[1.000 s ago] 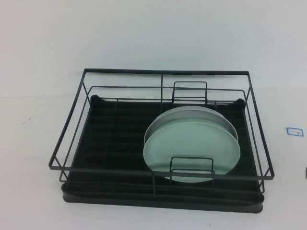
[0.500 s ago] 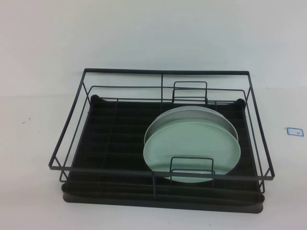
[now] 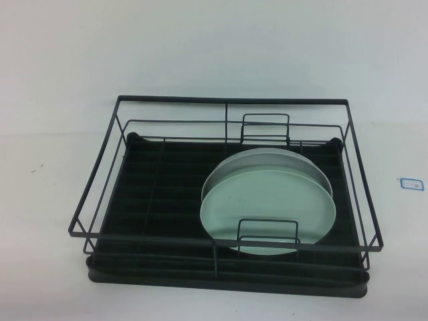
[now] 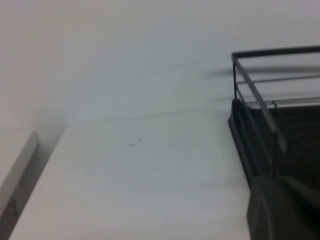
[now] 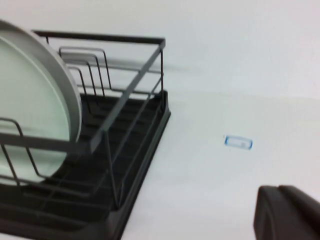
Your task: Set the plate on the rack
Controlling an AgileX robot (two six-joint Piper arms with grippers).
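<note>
The pale mint-green plate (image 3: 267,210) stands on edge in the right half of the black wire rack (image 3: 227,101), leaning on a grey-white plate (image 3: 267,160) behind it and held by a small wire loop in front. It also shows in the right wrist view (image 5: 25,100). Neither gripper shows in the high view. My right gripper (image 5: 280,212) is shut and empty over the bare table, to the right of the rack (image 5: 125,90). My left gripper (image 4: 280,210) is shut and empty by the rack's left corner (image 4: 260,52).
A small blue-edged label (image 3: 410,182) lies on the white table right of the rack; it also shows in the right wrist view (image 5: 238,142). The table's edge shows in the left wrist view (image 4: 20,165).
A dark bit of my right arm at the high view's right edge has left the view. The plates and rack have not moved.
</note>
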